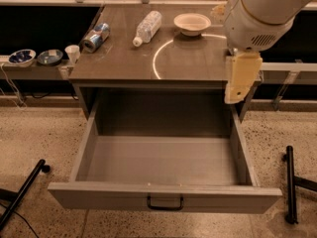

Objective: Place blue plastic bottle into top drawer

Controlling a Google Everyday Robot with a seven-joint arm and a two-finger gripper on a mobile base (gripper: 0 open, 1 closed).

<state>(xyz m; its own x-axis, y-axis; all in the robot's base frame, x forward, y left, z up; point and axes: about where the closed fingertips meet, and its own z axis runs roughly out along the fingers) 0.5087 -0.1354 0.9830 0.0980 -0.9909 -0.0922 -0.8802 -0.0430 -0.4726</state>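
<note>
The blue plastic bottle [147,27] lies on its side at the back middle of the brown table top [124,63], white cap toward the front. The top drawer [74,195] is pulled fully out below the table, its grey inside bare, with a dark handle [165,203] on the front panel. My gripper [238,86] hangs from the white arm [262,14] over the table's right front corner, above the drawer's right wall. It is well to the right of the bottle and holds nothing that I can see.
A blue and silver can [96,37] lies at the table's left. A white bowl [192,23] stands right of the bottle. Two small bowls [21,57] and a white cup [73,52] sit on a low shelf at left. Black stand legs [290,182] lie on the floor either side.
</note>
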